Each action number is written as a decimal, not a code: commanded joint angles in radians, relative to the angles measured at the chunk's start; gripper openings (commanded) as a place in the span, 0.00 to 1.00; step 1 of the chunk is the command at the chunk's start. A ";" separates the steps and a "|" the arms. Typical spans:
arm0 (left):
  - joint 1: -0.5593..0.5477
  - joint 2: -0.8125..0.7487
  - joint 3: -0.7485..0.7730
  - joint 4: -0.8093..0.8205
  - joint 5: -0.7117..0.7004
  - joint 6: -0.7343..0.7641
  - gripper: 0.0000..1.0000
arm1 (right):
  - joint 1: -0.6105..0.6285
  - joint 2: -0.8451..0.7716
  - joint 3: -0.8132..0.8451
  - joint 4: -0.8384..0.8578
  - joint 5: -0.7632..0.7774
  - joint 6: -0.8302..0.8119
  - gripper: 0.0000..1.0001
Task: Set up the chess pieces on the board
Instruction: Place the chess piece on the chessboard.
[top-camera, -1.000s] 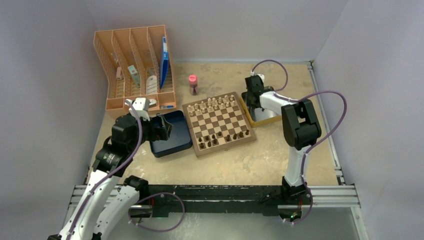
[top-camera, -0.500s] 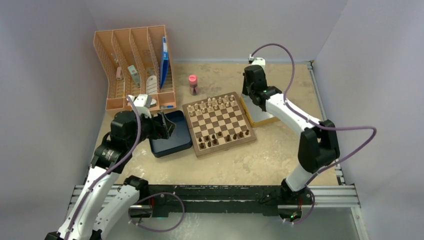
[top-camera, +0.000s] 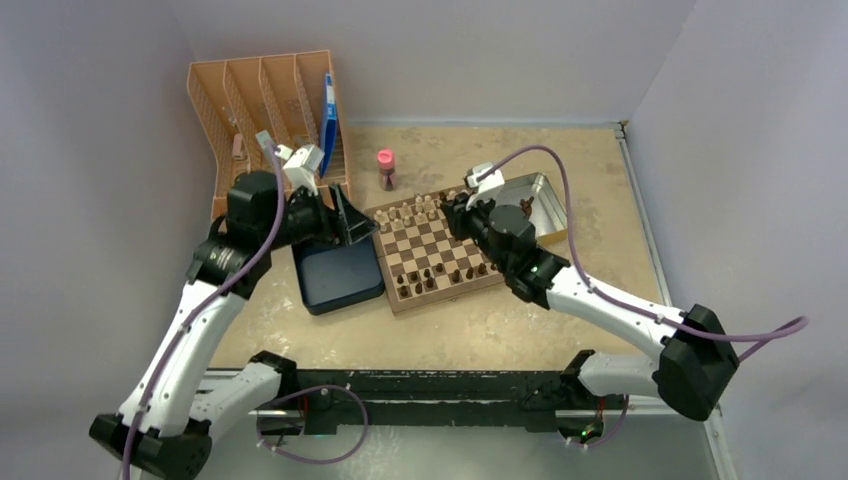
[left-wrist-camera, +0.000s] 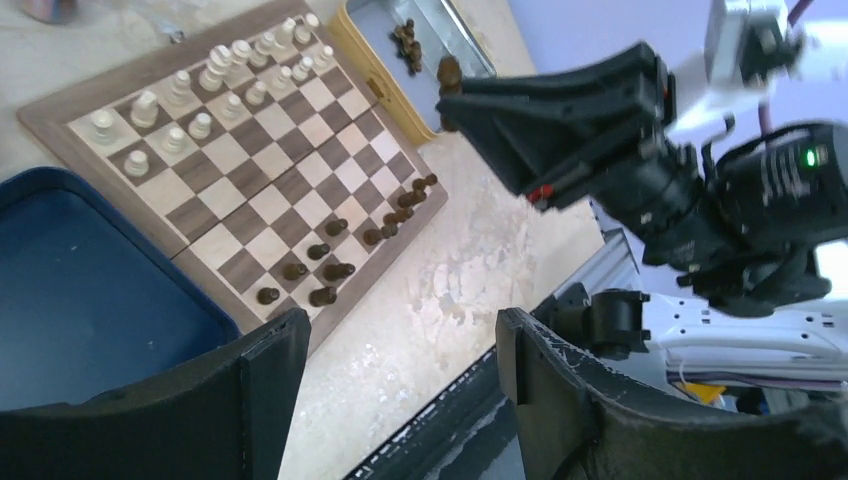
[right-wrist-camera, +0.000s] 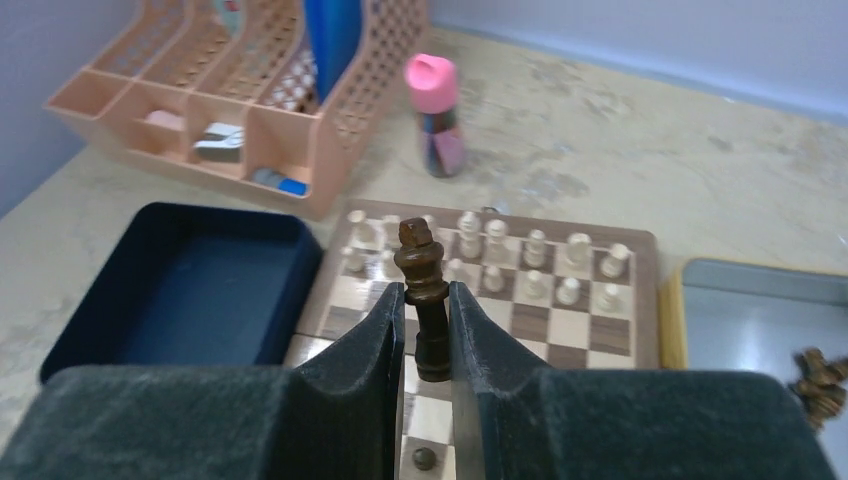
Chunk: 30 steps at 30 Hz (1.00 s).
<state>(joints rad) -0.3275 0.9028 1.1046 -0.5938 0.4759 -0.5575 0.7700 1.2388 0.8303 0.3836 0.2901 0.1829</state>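
Observation:
The board (top-camera: 432, 246) lies mid-table, with pale pieces (top-camera: 420, 210) on its far rows and several dark chess pieces (top-camera: 442, 272) along its near rows. My right gripper (top-camera: 456, 212) hovers over the board's far right part, shut on a tall dark chess piece (right-wrist-camera: 418, 250) that it holds upright between its pads (right-wrist-camera: 426, 300). More dark pieces (top-camera: 525, 207) lie in the metal tin (top-camera: 545, 190) right of the board. My left gripper (top-camera: 352, 222) is open and empty (left-wrist-camera: 400, 340), raised at the board's left edge over the far side of the blue box.
The dark blue box (top-camera: 335, 275) sits against the board's left side. A peach desk organizer (top-camera: 265, 130) stands at the back left. A pink-capped bottle (top-camera: 385, 168) stands behind the board. The yellow-rimmed tin touches the board's right edge.
My right arm swung from the tin leftward to over the board, now carrying a dark piece. My left arm lifted and moved toward the board's far left corner.

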 joint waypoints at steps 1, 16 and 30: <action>0.007 0.103 0.140 0.040 0.106 -0.010 0.68 | 0.088 -0.053 -0.051 0.247 -0.026 -0.112 0.16; 0.006 0.360 0.255 0.099 0.316 0.005 0.60 | 0.218 -0.094 -0.085 0.313 0.003 -0.154 0.16; -0.056 0.432 0.228 0.210 0.440 0.020 0.54 | 0.225 -0.089 -0.070 0.286 -0.093 -0.129 0.16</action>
<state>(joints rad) -0.3618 1.3399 1.3312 -0.4805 0.8452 -0.5491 0.9901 1.1538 0.7437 0.6338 0.2379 0.0452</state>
